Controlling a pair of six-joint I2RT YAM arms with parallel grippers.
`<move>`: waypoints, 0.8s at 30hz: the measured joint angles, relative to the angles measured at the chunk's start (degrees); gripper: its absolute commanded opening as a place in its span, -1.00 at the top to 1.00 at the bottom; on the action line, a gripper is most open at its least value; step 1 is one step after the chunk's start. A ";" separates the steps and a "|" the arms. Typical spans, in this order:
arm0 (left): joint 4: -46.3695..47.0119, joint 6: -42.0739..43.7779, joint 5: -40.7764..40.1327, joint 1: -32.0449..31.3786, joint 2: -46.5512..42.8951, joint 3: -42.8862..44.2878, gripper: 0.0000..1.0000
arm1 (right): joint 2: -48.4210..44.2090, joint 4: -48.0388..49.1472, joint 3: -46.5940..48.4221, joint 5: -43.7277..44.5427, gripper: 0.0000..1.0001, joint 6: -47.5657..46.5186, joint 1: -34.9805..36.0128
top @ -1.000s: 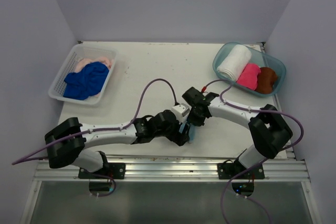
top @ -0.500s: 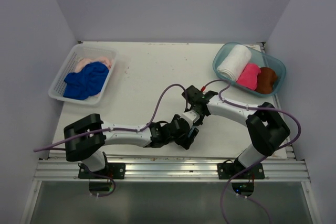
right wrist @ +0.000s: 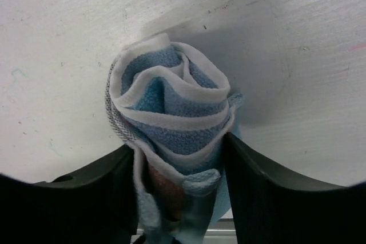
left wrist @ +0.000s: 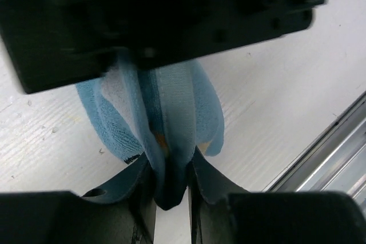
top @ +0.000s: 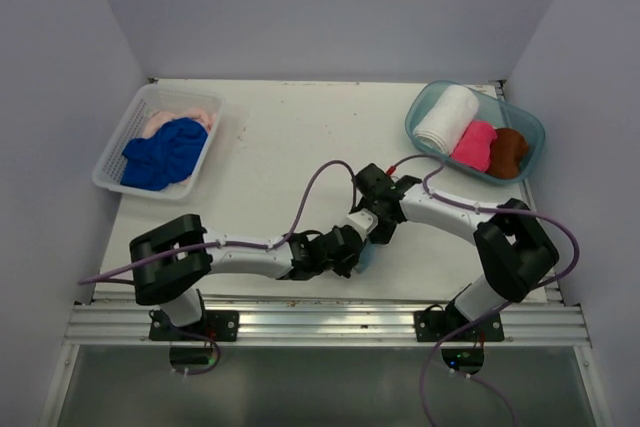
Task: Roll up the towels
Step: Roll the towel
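Note:
A light blue towel, rolled into a spiral with white edging, sits near the table's front middle, mostly hidden under both grippers in the top view. My left gripper is shut on a fold of its lower end. My right gripper has its fingers spread wide on either side of the roll, only brushing it. White, pink and brown rolls lie in the teal tub. A royal blue towel and a peach one lie loose in the basket.
The clear teal tub stands at the back right and the white lattice basket at the back left. A metal rail runs along the table's near edge, just in front of the grippers. Purple cables arc over both arms.
My left gripper has reached in and shut on the light blue towel. My right gripper's jaws have widened around the roll.

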 measured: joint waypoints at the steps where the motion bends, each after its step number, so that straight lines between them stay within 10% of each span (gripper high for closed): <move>1: 1.03 -0.09 1.73 0.81 -0.61 -1.01 0.50 | -0.66 0.15 -0.57 -0.13 -0.27 -0.24 -0.09; 24: 24.50 -12.63 44.98 23.04 -4.33 -16.61 0.61 | -19.02 8.96 -10.93 -3.89 -0.63 -7.15 -2.78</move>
